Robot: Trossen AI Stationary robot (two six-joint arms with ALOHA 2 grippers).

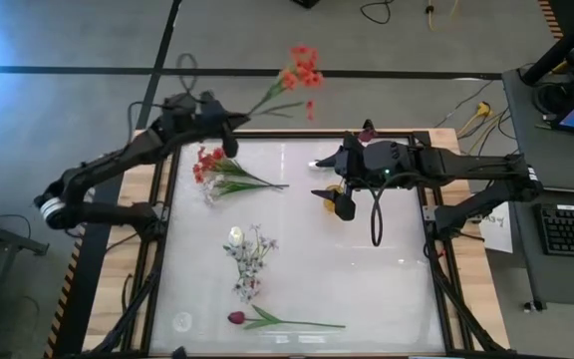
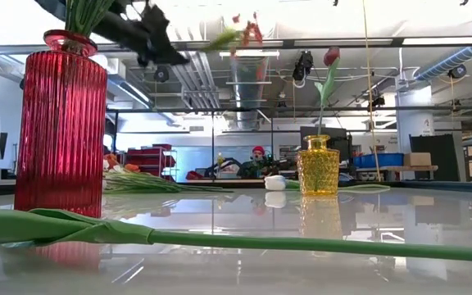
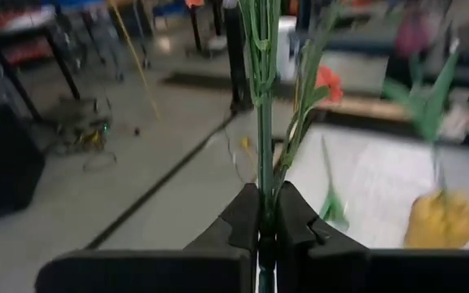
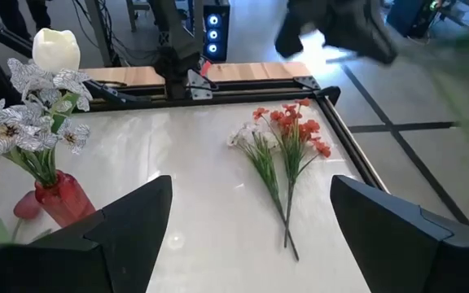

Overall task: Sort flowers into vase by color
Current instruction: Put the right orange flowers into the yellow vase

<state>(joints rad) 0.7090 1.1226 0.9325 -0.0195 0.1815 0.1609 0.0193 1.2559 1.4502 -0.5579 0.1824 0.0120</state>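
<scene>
My left gripper (image 1: 229, 133) is raised over the table's far left corner, shut on an orange-red flower (image 1: 302, 68) that reaches out past the far edge. It also shows in the low view (image 2: 150, 41). My right gripper (image 1: 329, 186) is open and empty, above the yellow vase (image 1: 337, 195), which holds a maroon tulip (image 2: 331, 57). A red vase (image 4: 55, 199) holds a white tulip (image 4: 55, 49) and whitish sprays (image 4: 23, 122). An orange-red cluster (image 4: 300, 130) and a whitish spray (image 4: 247, 142) lie on the table's far left. Another maroon tulip (image 1: 237, 317) lies at the near edge. My left gripper pinches the flower's green stem (image 3: 262, 191) between its two fingers, at the stem's lower part. The stem runs on forward out of the fingertips, along the fingers. The flower is lifted clear of the table, its blossoms (image 3: 326, 81) at the far end.
The near tulip's long stem (image 2: 301, 244) lies across the foreground of the low view. A small white blossom (image 2: 275, 182) lies on the table beside the yellow vase. Wooden table edges and a black frame (image 1: 157, 229) border the white surface.
</scene>
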